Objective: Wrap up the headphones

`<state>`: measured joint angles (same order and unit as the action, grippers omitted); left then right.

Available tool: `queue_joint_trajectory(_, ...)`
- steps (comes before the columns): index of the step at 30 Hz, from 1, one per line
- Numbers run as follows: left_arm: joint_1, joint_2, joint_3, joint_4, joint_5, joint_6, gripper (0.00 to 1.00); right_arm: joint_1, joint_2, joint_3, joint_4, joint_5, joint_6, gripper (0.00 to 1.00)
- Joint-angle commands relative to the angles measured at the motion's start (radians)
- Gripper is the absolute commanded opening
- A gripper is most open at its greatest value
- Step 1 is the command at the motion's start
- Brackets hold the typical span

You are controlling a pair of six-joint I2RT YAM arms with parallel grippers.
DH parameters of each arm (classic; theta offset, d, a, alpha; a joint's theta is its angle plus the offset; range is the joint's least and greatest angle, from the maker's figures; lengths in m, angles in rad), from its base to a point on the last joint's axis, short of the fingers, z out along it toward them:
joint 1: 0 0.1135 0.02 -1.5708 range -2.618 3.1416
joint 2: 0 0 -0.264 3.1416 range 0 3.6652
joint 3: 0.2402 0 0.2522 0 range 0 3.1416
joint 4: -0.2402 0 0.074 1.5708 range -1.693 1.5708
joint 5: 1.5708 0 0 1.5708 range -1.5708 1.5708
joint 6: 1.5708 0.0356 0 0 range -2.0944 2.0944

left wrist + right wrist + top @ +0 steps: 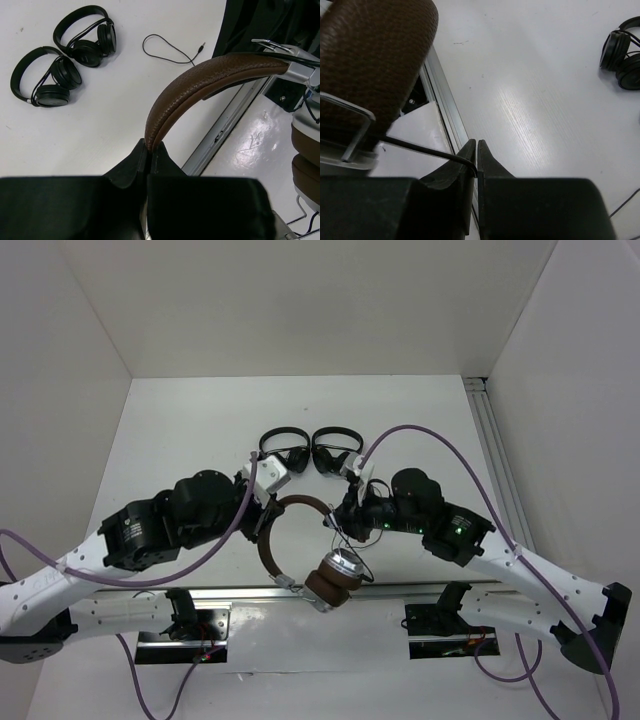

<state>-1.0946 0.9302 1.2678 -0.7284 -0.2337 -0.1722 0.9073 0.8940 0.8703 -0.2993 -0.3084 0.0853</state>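
Observation:
The headphones (300, 550) have a brown headband (210, 75), brown ear pads (325, 590) and a silver cup (342, 565). They hang above the table. My left gripper (150, 146) is shut on the headband. It shows at the headband's top left in the top view (268, 508). My right gripper (476, 146) is shut on the thin dark cable (420, 149), which runs left to the silver cup frame. The brown headband fills the upper left of the right wrist view. The cable's free end with its plug (175, 50) lies on the table.
Two smaller all-black headphones (282, 452) (335, 452) lie side by side at mid table; they also show in the left wrist view (65, 55). A metal rail (400, 592) runs along the near edge. White walls enclose the table on three sides.

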Motion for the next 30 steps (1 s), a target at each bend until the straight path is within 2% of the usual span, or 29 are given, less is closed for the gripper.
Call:
queue_joint_trajectory(1, -0.001, -0.059, 0.041, 0.178, 0.020, -0.076, 0.00, 0.002, -0.003, -0.028, 0.069, -0.006, 0.020, 0.11)
queue_joint_trajectory(7, -0.001, -0.102, 0.002, 0.242, 0.020, -0.122, 0.00, 0.002, -0.012, -0.071, 0.198, -0.072, 0.041, 0.20)
queue_joint_trajectory(17, -0.001, -0.165, -0.038, 0.313, -0.012, -0.185, 0.00, 0.041, 0.086, -0.192, 0.570, -0.110, 0.126, 0.29)
queue_joint_trajectory(21, -0.001, -0.183, -0.038, 0.322, -0.082, -0.233, 0.00, 0.084, 0.138, -0.253, 0.690, -0.055, 0.145, 0.33)
queue_joint_trajectory(23, -0.001, -0.206, -0.038, 0.322, -0.142, -0.251, 0.00, 0.105, 0.157, -0.275, 0.721, 0.040, 0.145, 0.36)
queue_joint_trajectory(30, -0.001, -0.232, 0.002, 0.264, -0.328, -0.366, 0.00, 0.171, 0.287, -0.356, 0.987, 0.150, 0.186, 0.36)
